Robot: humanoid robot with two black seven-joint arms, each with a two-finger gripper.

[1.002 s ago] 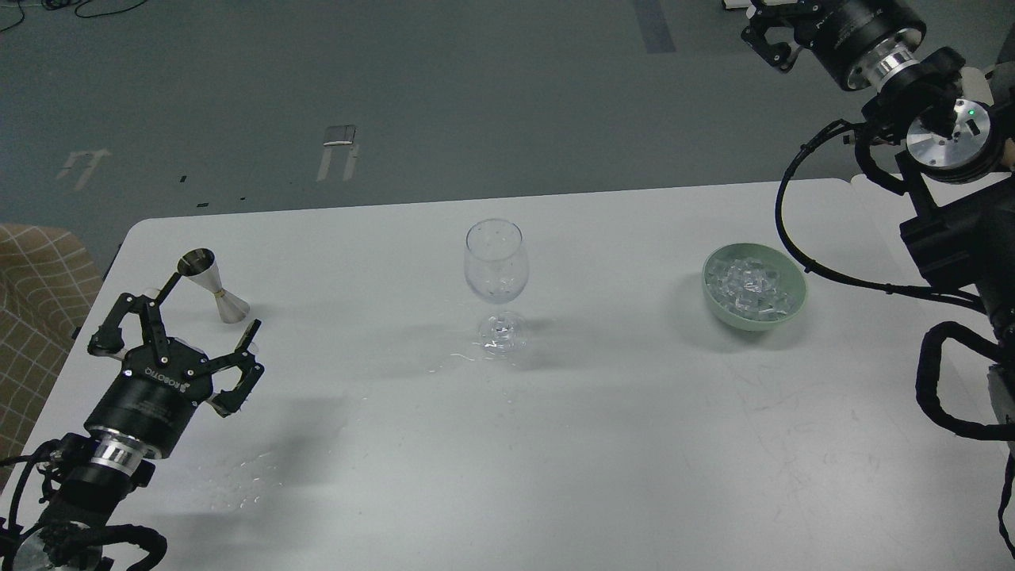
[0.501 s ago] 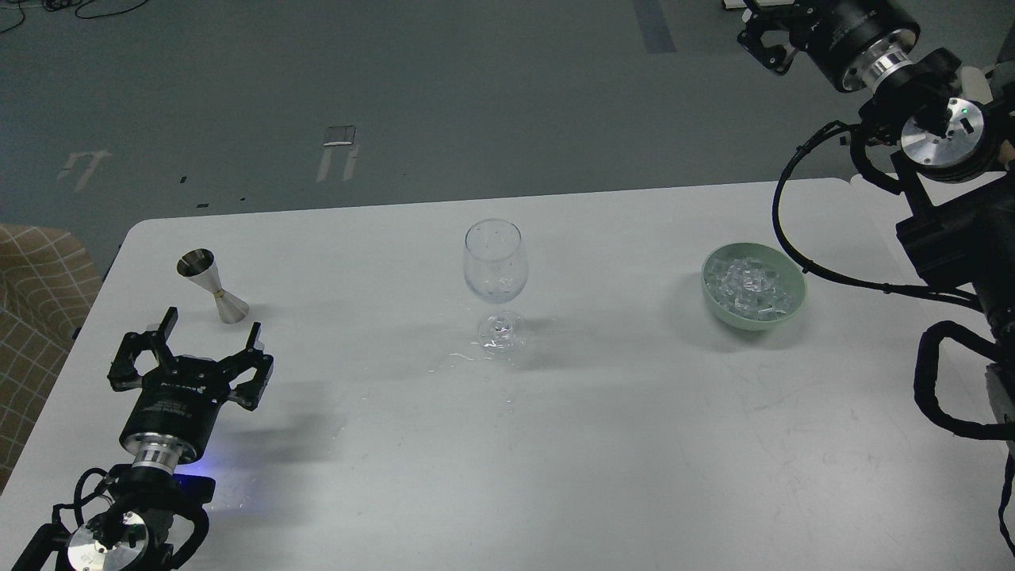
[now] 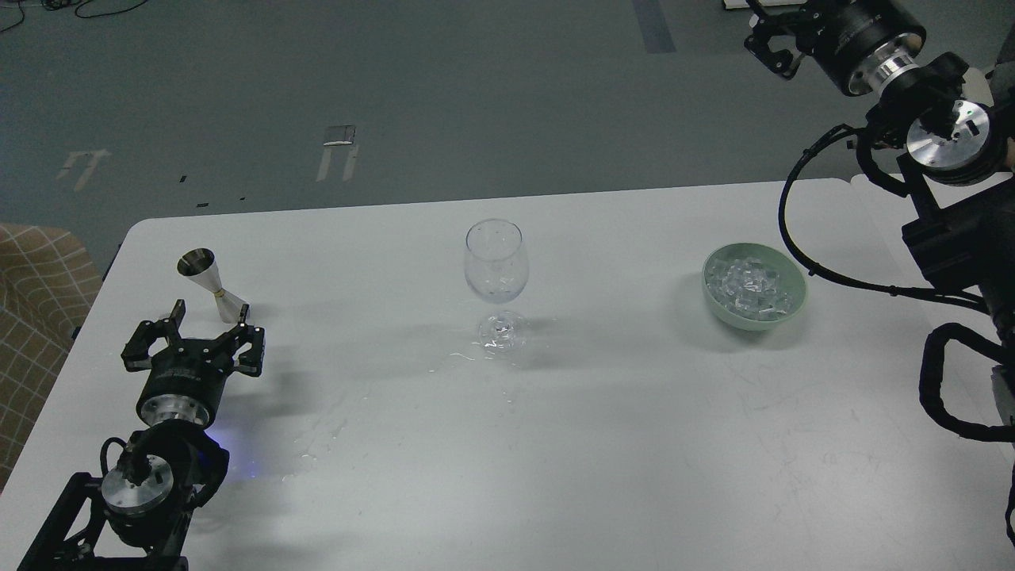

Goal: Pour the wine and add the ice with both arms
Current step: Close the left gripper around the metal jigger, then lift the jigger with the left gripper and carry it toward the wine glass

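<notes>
The left arm [image 3: 151,444] is seen entering from the lower left, its wrist angled up and forward, and the left gripper [image 3: 210,313] is held with its fingers spread apart. The right arm [image 3: 944,198] is raised at the upper right, where the right gripper [image 3: 765,36] is cropped by the frame edge, so its finger spacing cannot be made out.

A white table [image 3: 603,444] with rounded far corners carried three things, spread in a row across its far half. A steel jigger [image 3: 212,285] stood upright near the left edge. A clear wine glass [image 3: 496,277] stood upright at the middle, well apart from the jigger. A pale green bowl [image 3: 785,305] sat to the right, holding ice [image 3: 749,284] cubes. Small wet streaks [image 3: 468,357] glinted on the tabletop by the glass's foot, and more droplets [image 3: 317,440] lay toward the near left. Faint scuffs marked the right side.
</notes>
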